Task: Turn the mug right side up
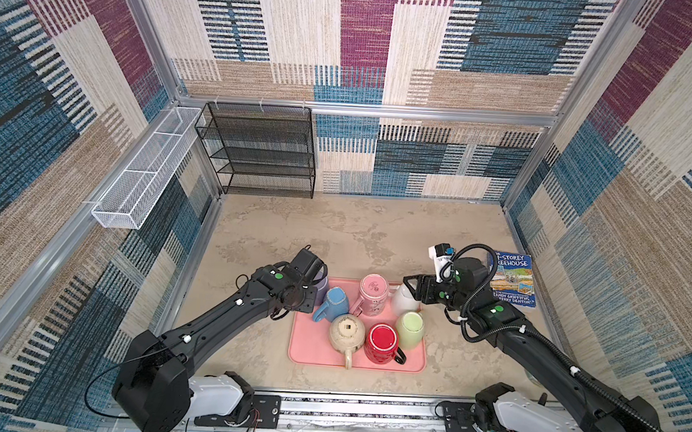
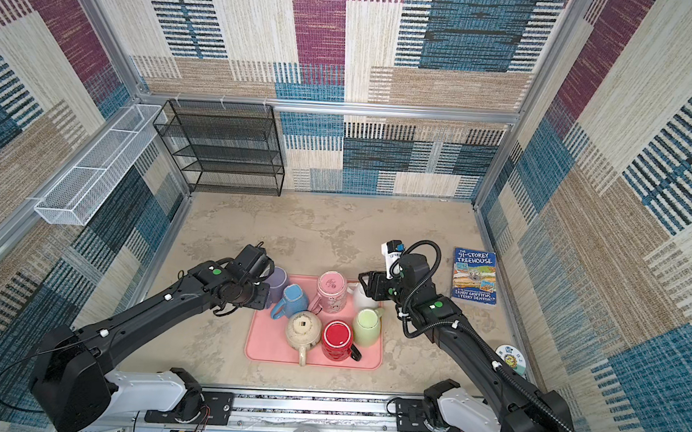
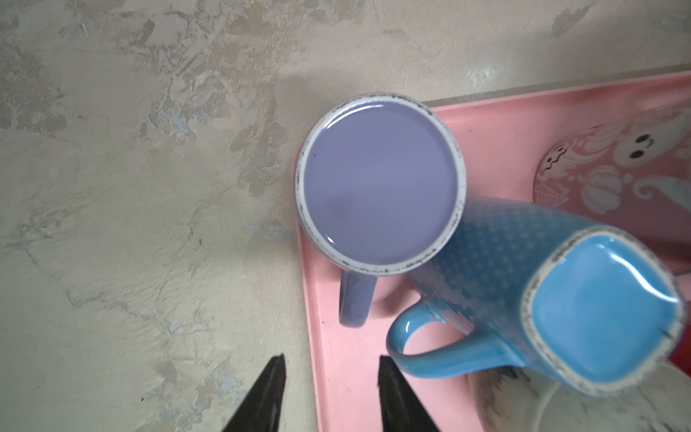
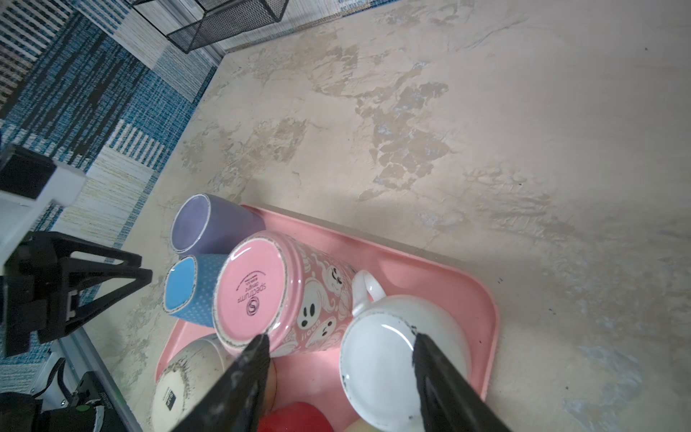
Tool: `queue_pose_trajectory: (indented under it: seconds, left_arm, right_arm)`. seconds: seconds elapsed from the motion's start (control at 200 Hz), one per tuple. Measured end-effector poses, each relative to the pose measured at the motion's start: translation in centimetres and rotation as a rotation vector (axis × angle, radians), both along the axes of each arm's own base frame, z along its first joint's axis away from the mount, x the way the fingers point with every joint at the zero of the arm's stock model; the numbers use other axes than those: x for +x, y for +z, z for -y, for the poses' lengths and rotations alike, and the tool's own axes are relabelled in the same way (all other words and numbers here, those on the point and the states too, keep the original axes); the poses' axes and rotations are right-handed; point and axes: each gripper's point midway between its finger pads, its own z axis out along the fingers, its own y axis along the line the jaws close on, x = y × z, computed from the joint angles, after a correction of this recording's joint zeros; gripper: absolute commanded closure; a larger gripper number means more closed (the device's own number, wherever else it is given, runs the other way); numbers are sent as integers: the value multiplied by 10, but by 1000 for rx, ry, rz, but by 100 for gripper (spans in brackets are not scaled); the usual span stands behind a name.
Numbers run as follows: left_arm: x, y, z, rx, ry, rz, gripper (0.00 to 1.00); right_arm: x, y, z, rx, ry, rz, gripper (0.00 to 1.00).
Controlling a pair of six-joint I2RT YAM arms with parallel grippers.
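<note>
Several mugs stand upside down on a pink tray [image 1: 309, 354] [image 2: 264, 351]. A purple mug [image 3: 381, 183] [image 2: 276, 283] sits at the tray's far left corner, its handle [image 3: 353, 303] pointing toward my left gripper [image 3: 332, 360]. That gripper is open, empty, and straddles the tray's left edge. A blue mug [image 3: 598, 314] [image 1: 335, 304] leans beside the purple one. My right gripper [image 4: 342, 337] is open above the white mug [image 4: 377, 366] [image 1: 403, 300]; one finger is at its base rim, the other by the pink ghost mug [image 4: 258, 288] [image 1: 373, 294].
Beige [image 1: 346, 334], red [image 1: 381, 342] and green [image 1: 410, 330] mugs fill the tray's near half. A book [image 1: 513, 278] lies right of the tray. A black mesh shelf [image 1: 265, 149] stands at the back left, with a white wire basket [image 1: 147, 170] on the left wall.
</note>
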Motion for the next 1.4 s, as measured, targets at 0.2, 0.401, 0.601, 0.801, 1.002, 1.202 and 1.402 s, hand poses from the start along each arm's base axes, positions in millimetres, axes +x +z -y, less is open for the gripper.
queue_pose_trajectory:
  seconds: [0.2,0.401,0.601,0.801,1.002,1.202,1.402]
  left_arm:
    - [7,-10,4,-4,1,11,56]
    - [16,-18,10,-9,1,16,56]
    - [23,-29,15,3,2,-3,59]
    - [23,-36,15,16,2,-20,62]
    - [23,-42,13,23,5,-26,65]
    - [22,-48,13,26,9,-33,72]
    - [22,-47,11,27,13,-28,79]
  right_arm:
    - [-7,9,-16,29,49,21,35]
    - [-7,16,-17,40,44,41,35]
    - [-6,26,-14,47,20,68,36]
    - [-7,29,-15,66,26,73,38]
    - [-7,25,-18,68,38,58,40]
    - [-5,28,-19,70,41,60,42]
    - [-5,30,-20,72,42,63,44]
